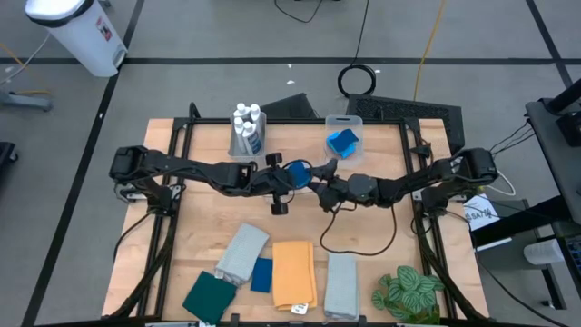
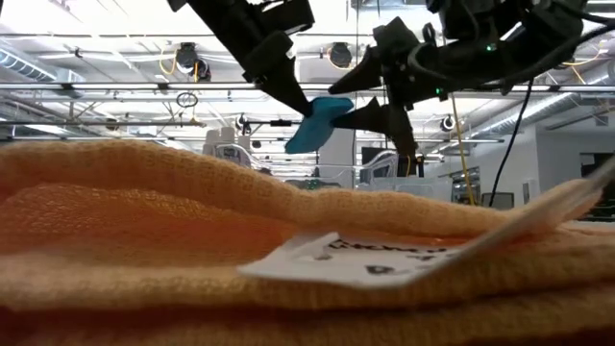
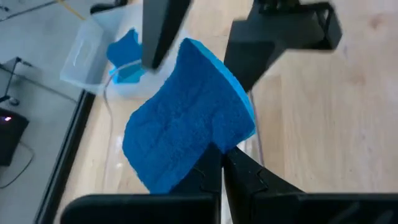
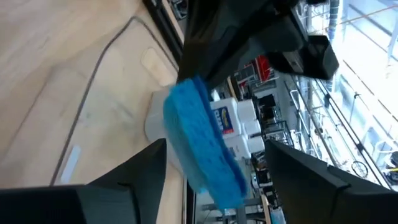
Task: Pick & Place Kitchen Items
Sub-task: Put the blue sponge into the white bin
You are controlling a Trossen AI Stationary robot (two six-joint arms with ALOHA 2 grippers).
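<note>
My left gripper [image 1: 290,176] is shut on a small wavy blue sponge [image 1: 297,171] high above the middle of the table. In the low view the sponge [image 2: 322,117] hangs below it in the air. My right gripper [image 1: 320,175] is open right beside it, one finger on each side of the sponge's free end [image 4: 199,143]; I cannot tell whether they touch it. More blue sponges lie in a clear bin [image 1: 344,141] at the far edge. Small white bottles [image 1: 247,118] stand in another bin. Folded cloths lie along the near edge. My left gripper pinches the sponge's near end [image 3: 214,142] between its two fingers [image 3: 249,180], one on each flat face. The fingers come from the table's left, slanting down. The sponge is lifted clear of the table, tilted, and sticks out toward my right gripper.
Along the near edge lie a grey cloth [image 1: 242,252], a blue cloth [image 1: 261,274], an orange cloth [image 1: 293,272], another grey cloth [image 1: 341,284] and a dark green cloth [image 1: 209,295]. A leafy plant [image 1: 408,292] stands near right. A black cable [image 1: 363,243] loops on the table.
</note>
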